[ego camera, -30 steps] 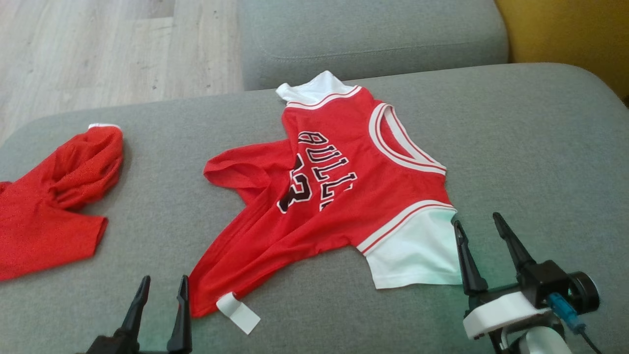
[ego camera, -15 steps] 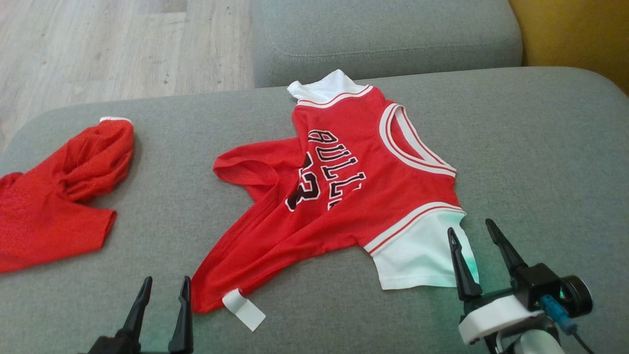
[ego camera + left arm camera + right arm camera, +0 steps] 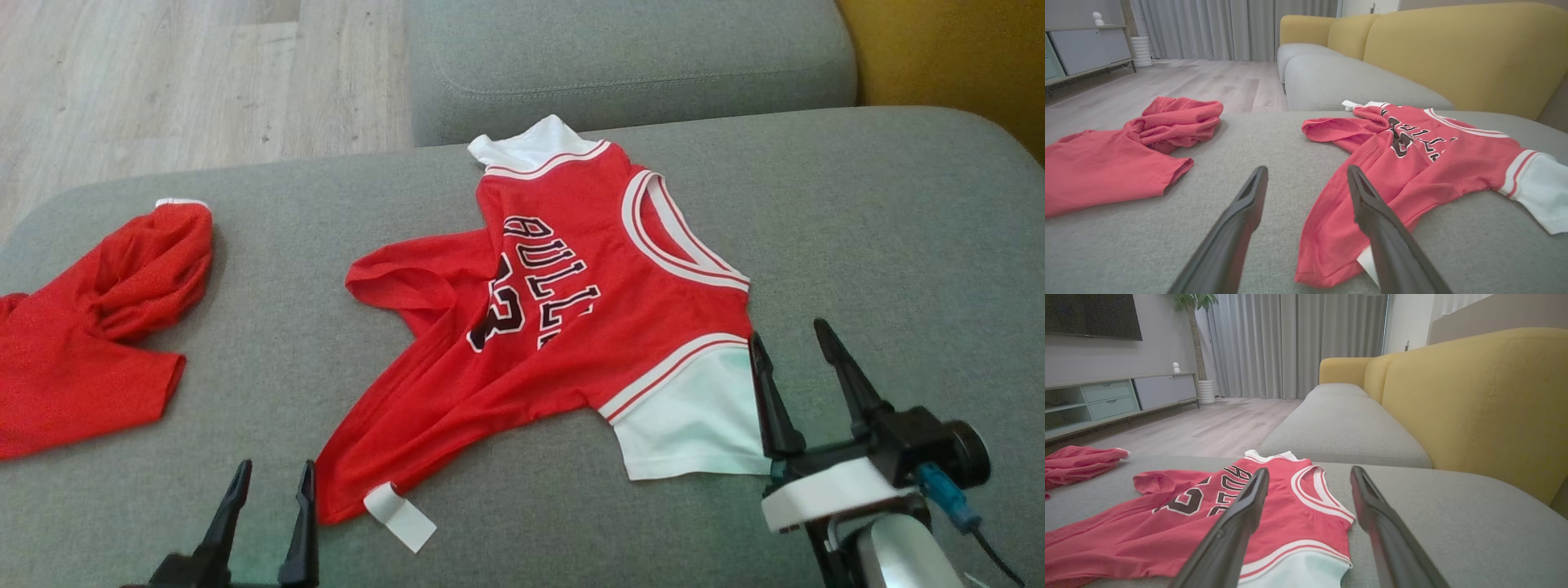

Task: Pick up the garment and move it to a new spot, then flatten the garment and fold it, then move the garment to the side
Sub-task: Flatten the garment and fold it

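The right gripper (image 3: pixel 787 331), dark fingers apart and empty, hovers just beside the white sleeve (image 3: pixel 694 416) of the red mesh basketball jersey with white trim (image 3: pixel 563 327). The jersey lies mid-seat on the grey fabric sofa cushion (image 3: pixel 898 245), to the gripper's left. Its long axis runs diagonally from the near-edge hem to the far collar. The left gripper (image 3: pixel 276 464), also spread and empty, sits just beside that hem.

The jersey (image 3: pixel 637 327) is red, with white sleeves, red-and-white striped trim and black lettering edged in white. The other garment (image 3: pixel 82 359) is red with a white edge at its far end. The sofa seat (image 3: pixel 898 229) is flecked grey, its backrest (image 3: pixel 1494 396) mustard yellow, and the floor (image 3: pixel 163 82) pale wood-grain.
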